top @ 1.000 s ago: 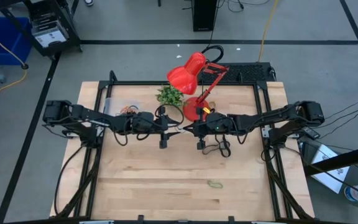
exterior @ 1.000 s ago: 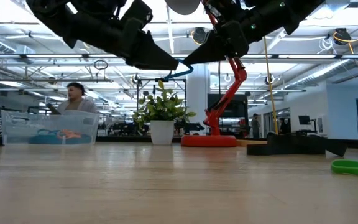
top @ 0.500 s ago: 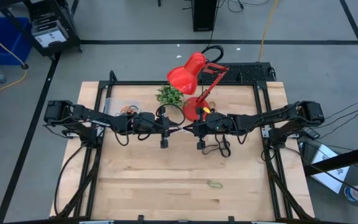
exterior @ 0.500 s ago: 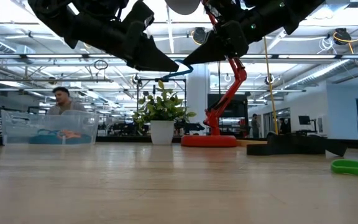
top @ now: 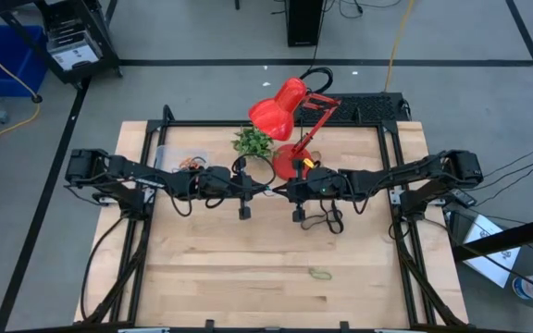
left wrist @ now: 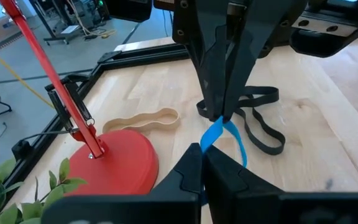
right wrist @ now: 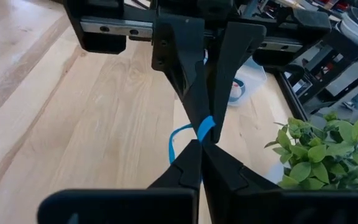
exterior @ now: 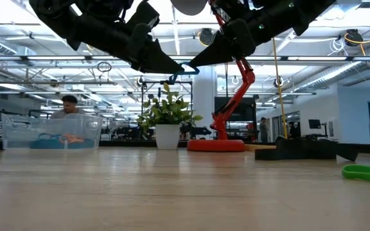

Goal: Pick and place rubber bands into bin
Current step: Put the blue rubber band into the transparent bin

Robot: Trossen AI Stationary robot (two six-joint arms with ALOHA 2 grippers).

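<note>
Left tool now shut on blue band

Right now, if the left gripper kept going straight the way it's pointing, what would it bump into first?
The right gripper. The left gripper meets it tip to tip above the table, both shut on one blue rubber band, so it would hit those fingers almost at once.

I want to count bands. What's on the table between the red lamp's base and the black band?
A tan rubber band lies between the lamp base and black band, in the left wrist view.
</note>
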